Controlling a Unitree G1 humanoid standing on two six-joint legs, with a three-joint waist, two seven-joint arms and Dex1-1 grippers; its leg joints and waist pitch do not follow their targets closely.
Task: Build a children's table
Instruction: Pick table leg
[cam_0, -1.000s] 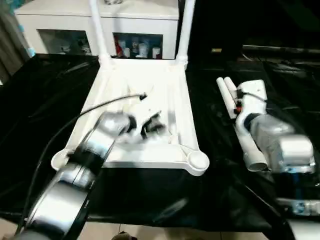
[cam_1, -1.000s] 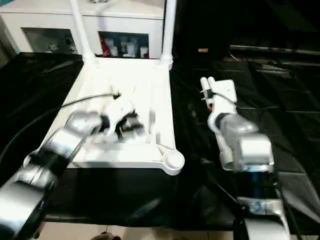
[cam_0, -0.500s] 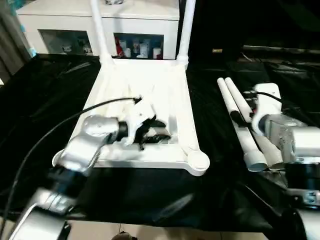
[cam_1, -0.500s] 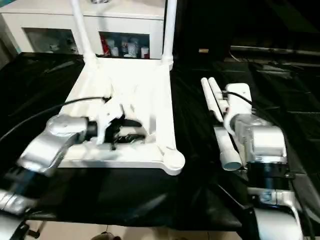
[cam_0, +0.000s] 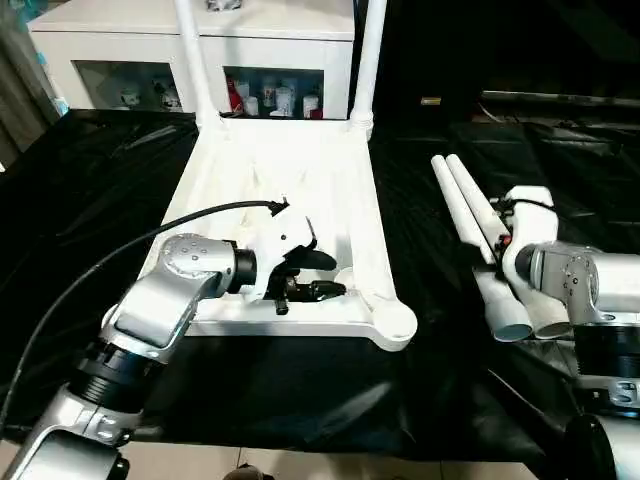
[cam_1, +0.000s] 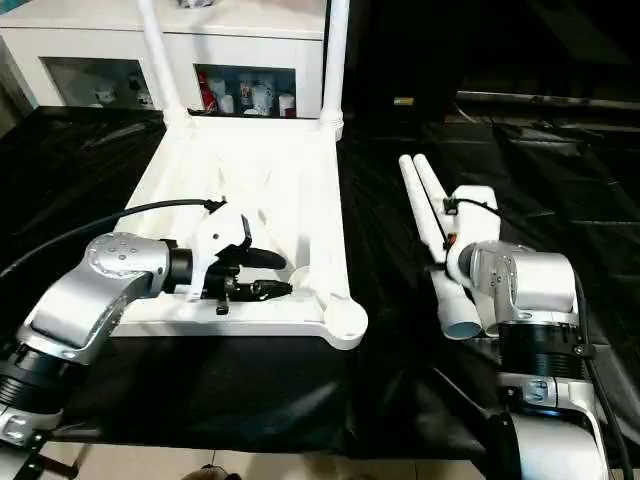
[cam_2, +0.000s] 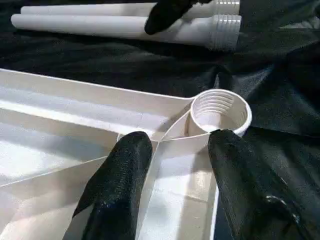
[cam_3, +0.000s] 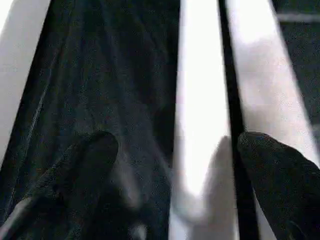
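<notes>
The upturned tabletop (cam_0: 290, 190) lies on the black-draped desk (cam_0: 90, 200), two legs already socketed. The left gripper (cam_0: 322, 275), half spread and empty, has been swung toward the near corner socket (cam_2: 220, 112). The right gripper (cam_3: 172, 150), spread wide, has been lowered over the loose legs (cam_0: 470, 215), apparently for pickup.

Two upright legs (cam_0: 368, 60) cut off by the top edge, small items in the cabinet (cam_0: 270, 98) too small to tell, loose legs (cam_3: 200, 100) blurred in the right wrist view
</notes>
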